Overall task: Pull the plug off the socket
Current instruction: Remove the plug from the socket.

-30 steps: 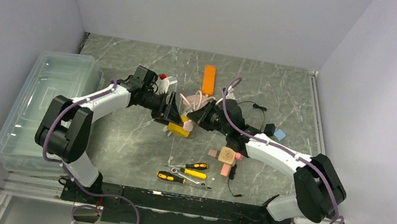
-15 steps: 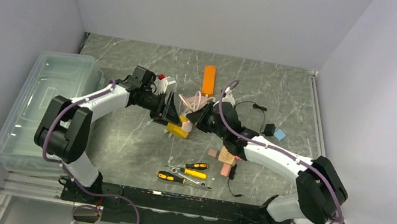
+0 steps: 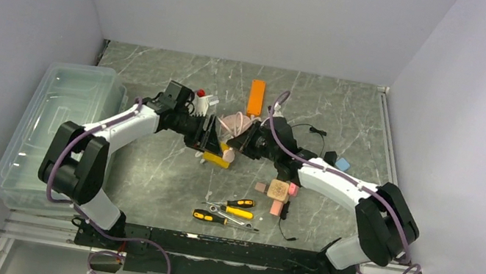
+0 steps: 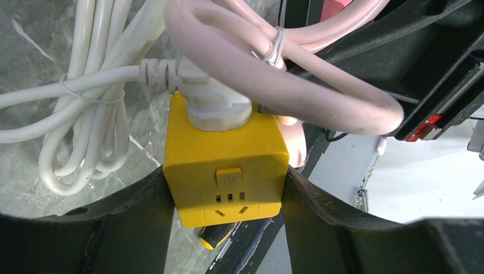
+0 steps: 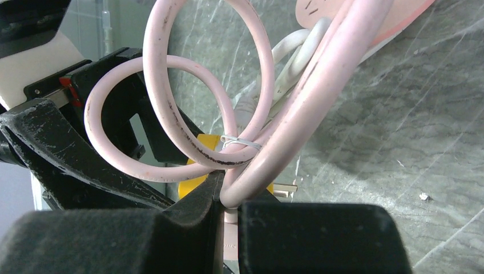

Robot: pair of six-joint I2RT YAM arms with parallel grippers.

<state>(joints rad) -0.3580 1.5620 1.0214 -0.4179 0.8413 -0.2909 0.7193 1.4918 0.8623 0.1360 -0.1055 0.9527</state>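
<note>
My left gripper (image 3: 211, 144) is shut on the yellow socket cube (image 3: 218, 159), its fingers pressed on both sides in the left wrist view (image 4: 225, 148). A white plug (image 4: 217, 103) with a bundled white cable sits in the cube's top face. A pink plug (image 4: 295, 145) lies against the cube's right side, under coiled pink cable (image 4: 285, 74). My right gripper (image 3: 240, 142) is shut on the pink plug's cable, with pink cable loops (image 5: 171, 114) just above the fingers. I cannot tell whether the pink plug's pins are still seated.
An orange block (image 3: 256, 97) lies at the back. A clear bin (image 3: 55, 128) stands at the left. Screwdrivers (image 3: 228, 209) and wooden blocks (image 3: 278, 190) lie in front. A black adapter (image 3: 330, 157) with thin wire lies to the right. A white item with a red cap (image 3: 201, 99) is behind the left gripper.
Both grippers keep their holds. The right arm's forearm has shifted slightly toward the left; the socket and plug stay at about the same spot.
</note>
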